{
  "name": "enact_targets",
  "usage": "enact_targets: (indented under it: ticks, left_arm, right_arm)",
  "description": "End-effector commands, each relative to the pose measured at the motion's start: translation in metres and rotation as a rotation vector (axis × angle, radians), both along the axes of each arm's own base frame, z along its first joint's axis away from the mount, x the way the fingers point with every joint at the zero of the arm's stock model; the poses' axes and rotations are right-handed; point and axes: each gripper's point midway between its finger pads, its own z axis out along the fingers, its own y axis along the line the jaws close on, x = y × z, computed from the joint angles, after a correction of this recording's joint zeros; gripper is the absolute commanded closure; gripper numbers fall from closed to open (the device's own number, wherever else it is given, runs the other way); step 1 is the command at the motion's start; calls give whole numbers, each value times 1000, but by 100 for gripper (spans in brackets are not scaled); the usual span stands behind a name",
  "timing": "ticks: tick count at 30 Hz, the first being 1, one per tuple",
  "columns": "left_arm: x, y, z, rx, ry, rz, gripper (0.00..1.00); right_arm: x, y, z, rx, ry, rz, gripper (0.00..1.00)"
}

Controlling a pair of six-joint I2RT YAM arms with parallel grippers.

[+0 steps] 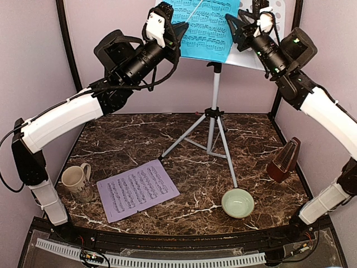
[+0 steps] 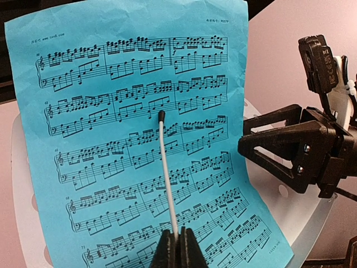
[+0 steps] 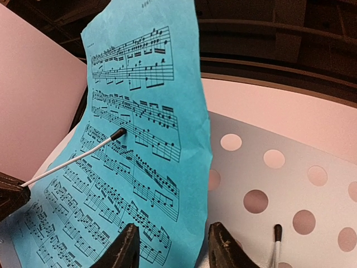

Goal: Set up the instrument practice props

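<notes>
From above, the music stand [image 1: 215, 95] stands on its tripod at the middle of the marble table [image 1: 139, 134], and the blue sheet [image 1: 203, 28] lies on its desk at 12 o'clock. Taking the tripod as centre, the lilac sheet [image 1: 138, 190] lies flat at 8 o'clock with the mug [image 1: 75, 180] beyond it. The bowl [image 1: 238, 202] sits at 5 o'clock and the metronome [image 1: 284, 161] near 4 o'clock. The left gripper [image 1: 183, 25] and the right gripper [image 1: 230, 23] flank the blue sheet at 9 and 3 o'clock. In the left wrist view, the left gripper is clenched on the thin white retainer rod [image 2: 167, 173], which slants up across the page toward 12 o'clock. In the right wrist view, the right fingers [image 3: 125, 248] stand apart astride the sheet's lower right edge. They are perhaps brushing it, though contact cannot be told. The perforated desk [image 3: 279, 184] shows bare toward 3 o'clock.
</notes>
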Motion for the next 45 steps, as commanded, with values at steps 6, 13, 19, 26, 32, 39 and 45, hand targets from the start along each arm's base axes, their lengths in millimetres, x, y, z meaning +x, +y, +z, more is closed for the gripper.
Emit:
enact_targets:
  ticks: [6,13,19,26,32,39,45]
  left_arm:
    - [-42,20,51,-90,-130,-86,100]
    - [-41,17,49,-82,-126,-91,100]
    - [-39,15,47,-70,-120,-90,100]
    - [-39,15,48,-65,-119,-87,100]
    - [-39,16,47,-61,-118,-79,100]
    - [-38,19,47,-64,-121,-66,100]
    - [-43,24,45,-71,-134,-67,81]
  right_arm:
    - [-12,0,18,50,-50,67,71]
    - [-10,8,19,36,-59,95,81]
    - [-6,14,19,25,-67,103,82]
    - [-3,20,22,35,-72,128,83]
    - [-1,25,23,29,-73,141,83]
    - [-4,21,23,38,-78,134,58]
    - [-4,21,23,36,-79,128,43]
